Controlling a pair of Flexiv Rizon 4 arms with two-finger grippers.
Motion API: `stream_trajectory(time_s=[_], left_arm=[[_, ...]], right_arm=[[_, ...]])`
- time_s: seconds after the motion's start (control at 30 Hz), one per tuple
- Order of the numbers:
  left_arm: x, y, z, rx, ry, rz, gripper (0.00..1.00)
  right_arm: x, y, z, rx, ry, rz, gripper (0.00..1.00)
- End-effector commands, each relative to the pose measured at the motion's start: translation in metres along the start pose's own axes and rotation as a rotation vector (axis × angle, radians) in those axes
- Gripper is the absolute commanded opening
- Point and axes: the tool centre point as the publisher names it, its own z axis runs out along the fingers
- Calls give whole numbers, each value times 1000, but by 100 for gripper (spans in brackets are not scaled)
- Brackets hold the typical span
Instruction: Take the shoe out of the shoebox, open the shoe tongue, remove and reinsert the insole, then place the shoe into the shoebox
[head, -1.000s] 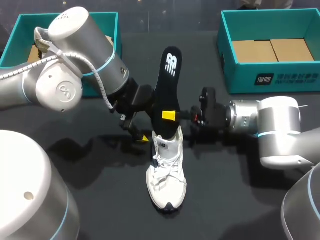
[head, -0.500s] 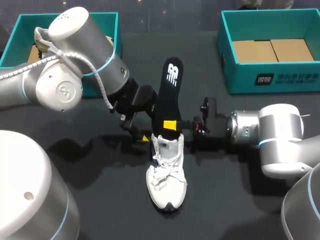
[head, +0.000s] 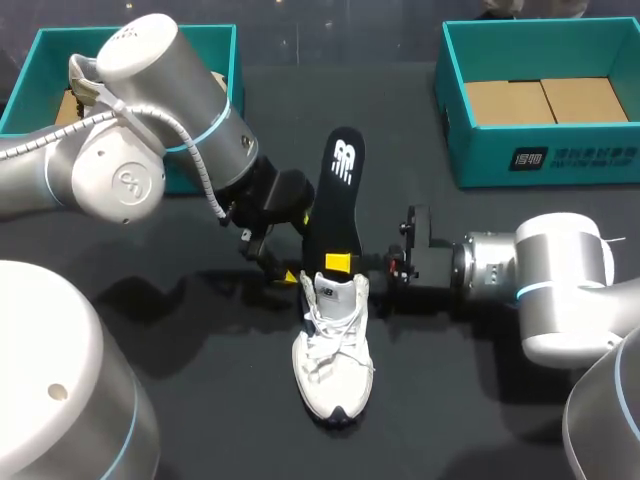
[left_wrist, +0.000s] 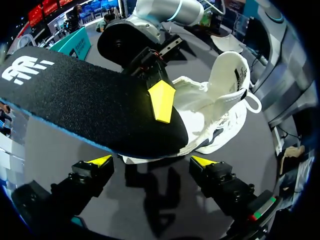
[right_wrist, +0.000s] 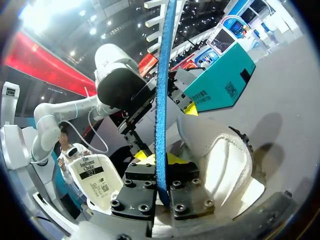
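The white shoe (head: 332, 350) stands on the table (head: 220, 400), toe toward the robot. The right gripper (right_wrist: 161, 170) is clamped on the black insole (head: 335, 200), whose lower end meets the shoe's opening. The left gripper (left_wrist: 152, 161), fingers spread, hangs just beside the shoe's heel.

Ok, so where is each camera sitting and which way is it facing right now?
Head view: fixed above and behind, looking down on the table; both arms enter, left gripper and right gripper by the shoe.
Left wrist view: looks along its own open gripper at the insole.
Right wrist view: looks along its own gripper, shut on the insole's edge, toward the left arm.
All share insole and shoe.
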Motion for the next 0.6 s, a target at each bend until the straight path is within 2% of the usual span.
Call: stream_trajectory(time_s=[0.03,0.07,0.13,0.2,0.47,0.6], left_arm=[[0,0,0,-1,0,1,100],[0,0,0,-1,0,1,100],[0,0,0,-1,0,1,100],[0,0,0,-1,0,1,100],[0,0,0,-1,0,1,100],[0,0,0,-1,0,1,100]], right_arm=[[4,-4,2,3,-9,-8,0],[5,-2,2,5,-8,-12,0],[6,1,3,8,-5,-22,8],[7,4,4,14,-4,-30,11],[8,11,6,30,9,-52,11],[10,14,6,37,10,-59,16]])
